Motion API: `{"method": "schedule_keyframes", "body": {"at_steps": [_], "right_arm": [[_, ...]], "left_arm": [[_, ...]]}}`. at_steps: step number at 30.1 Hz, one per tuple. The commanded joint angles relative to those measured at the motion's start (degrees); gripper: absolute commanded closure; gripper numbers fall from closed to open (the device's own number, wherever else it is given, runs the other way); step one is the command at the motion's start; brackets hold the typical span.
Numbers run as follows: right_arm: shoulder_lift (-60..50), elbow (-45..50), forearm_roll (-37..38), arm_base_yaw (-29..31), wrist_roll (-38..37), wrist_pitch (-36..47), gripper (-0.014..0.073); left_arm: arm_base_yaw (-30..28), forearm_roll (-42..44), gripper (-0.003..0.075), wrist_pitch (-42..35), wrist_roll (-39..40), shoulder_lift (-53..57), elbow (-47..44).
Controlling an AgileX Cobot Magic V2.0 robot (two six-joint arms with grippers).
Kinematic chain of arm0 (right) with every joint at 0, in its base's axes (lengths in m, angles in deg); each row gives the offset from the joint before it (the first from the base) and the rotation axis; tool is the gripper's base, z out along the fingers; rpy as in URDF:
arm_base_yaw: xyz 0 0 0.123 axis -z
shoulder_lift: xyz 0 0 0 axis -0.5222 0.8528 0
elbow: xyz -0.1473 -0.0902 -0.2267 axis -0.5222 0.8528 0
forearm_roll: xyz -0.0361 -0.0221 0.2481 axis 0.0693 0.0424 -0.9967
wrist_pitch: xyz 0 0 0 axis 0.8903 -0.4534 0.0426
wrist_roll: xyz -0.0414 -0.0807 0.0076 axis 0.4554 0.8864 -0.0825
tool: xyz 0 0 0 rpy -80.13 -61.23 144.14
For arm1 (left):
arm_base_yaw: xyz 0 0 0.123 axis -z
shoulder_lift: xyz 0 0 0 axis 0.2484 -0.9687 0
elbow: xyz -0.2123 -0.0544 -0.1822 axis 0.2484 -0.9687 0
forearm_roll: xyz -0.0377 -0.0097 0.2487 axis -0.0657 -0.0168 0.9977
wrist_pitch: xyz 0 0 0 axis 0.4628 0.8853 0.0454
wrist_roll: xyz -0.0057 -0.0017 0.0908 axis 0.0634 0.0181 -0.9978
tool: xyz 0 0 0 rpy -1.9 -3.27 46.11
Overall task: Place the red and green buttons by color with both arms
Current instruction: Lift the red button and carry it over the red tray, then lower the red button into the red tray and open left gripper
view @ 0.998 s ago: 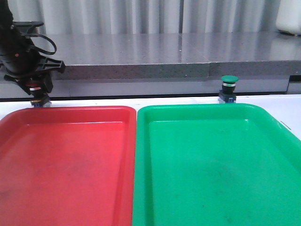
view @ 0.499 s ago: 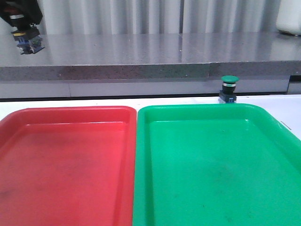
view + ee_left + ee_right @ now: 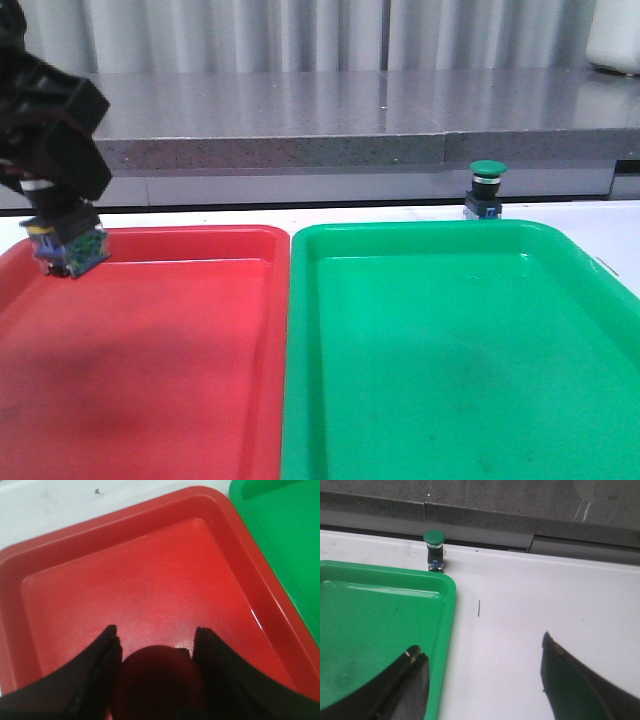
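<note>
Front view: my left gripper [image 3: 62,240] clasps the red button [image 3: 157,682] over the red tray; my right gripper [image 3: 485,680] is out of view; green button [image 3: 487,190] stands beyond the green tray's [image 3: 450,400] far edge.

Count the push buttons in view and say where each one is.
2. The red button is held in the left gripper above the red tray. The green button stands on the table just behind the green tray. None looks hidden.

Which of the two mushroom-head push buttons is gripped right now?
The dark red-capped push button, clamped in the left gripper above the red plastic tray. The green-capped push button stands free on the white table, behind the green tray.
</note>
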State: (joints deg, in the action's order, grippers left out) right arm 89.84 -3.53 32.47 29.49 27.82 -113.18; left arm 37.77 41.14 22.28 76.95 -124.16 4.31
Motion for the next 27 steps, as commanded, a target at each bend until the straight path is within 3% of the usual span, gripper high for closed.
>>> {"method": "schedule_keyframes", "body": {"at_steps": [1, 15, 27], "right_arm": [[0.5, -1.5, 0.5, 0.2, 0.6, 3.7, 0.0092], [0.5, -1.5, 0.5, 0.2, 0.6, 3.7, 0.0092], [0.5, -1.5, 0.5, 0.2, 0.6, 3.7, 0.0092]], "left_arm": [[0.7, -1.9, 0.0478, -8.6, 0.2, 1.2, -1.2], [0.7, -1.9, 0.0470, -11.5, 0.2, -8.9, -1.8], [0.7, -1.7, 0.0263, -11.1, 0.2, -8.9, -1.5]]}}
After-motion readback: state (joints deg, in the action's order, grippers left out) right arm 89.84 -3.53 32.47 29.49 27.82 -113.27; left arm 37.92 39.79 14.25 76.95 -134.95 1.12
